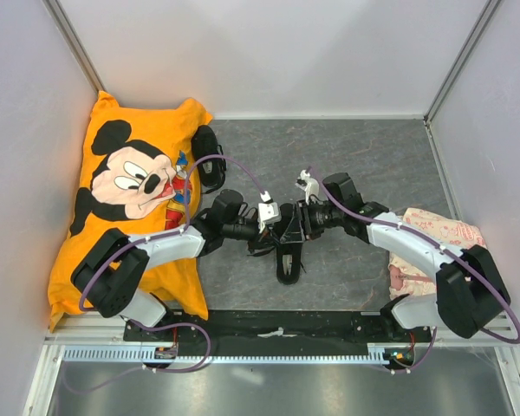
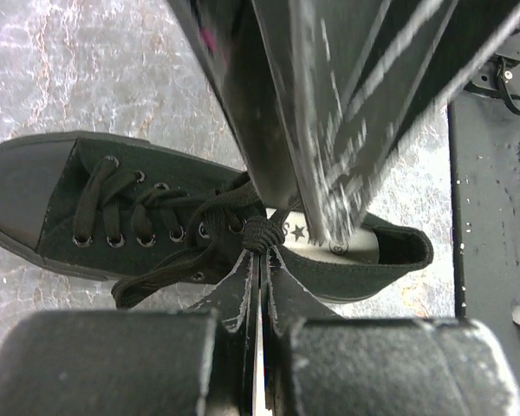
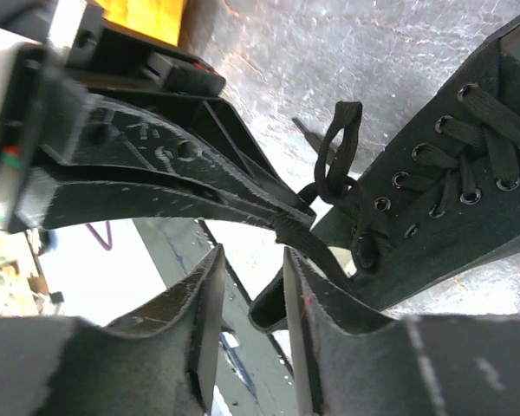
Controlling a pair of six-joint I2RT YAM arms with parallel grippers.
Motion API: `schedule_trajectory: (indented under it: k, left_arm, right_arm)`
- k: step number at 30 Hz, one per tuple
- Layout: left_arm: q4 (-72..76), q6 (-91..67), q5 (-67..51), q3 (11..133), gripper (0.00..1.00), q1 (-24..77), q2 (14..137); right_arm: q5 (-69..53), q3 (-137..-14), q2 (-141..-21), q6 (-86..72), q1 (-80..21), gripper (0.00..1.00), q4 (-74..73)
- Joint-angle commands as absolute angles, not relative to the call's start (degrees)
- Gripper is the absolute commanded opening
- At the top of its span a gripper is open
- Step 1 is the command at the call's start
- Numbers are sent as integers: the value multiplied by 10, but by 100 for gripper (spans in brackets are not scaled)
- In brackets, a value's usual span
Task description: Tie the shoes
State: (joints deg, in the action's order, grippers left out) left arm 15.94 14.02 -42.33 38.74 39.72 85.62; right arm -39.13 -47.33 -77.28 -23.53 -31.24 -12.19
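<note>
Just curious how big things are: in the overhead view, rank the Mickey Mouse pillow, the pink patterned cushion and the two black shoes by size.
1. Mickey Mouse pillow.
2. Pink patterned cushion, partly hidden.
3. Middle black shoe and black shoe by the pillow: both partly covered, so unranked.

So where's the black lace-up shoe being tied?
In the top view, the black lace-up shoe sits mid-table between the arms, right of the orange Mickey Mouse pillow.
</note>
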Motion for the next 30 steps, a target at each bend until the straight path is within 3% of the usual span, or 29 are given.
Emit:
schedule_trajectory:
  k: [1, 9, 16, 24, 30]
  left_arm:
    - [163, 178, -442, 410, 2, 400, 860]
    - [149, 197, -463, 414, 2, 400, 866]
    - [136, 214, -478, 422, 2, 400, 870]
    - [130, 230, -490, 432, 2, 396, 880]
    - [130, 232, -498, 433, 2, 396, 882]
  right_arm:
    - [-379, -501, -791, -194, -317, 42, -120]
    - [-383, -513, -811, -160, -318, 45, -105]
    - [-407, -517, -802, -55, -318, 41, -118]
    - [-443, -501, -774, 141, -313, 47, -127]
    - [-491, -516, -788, 197, -313, 46, -147]
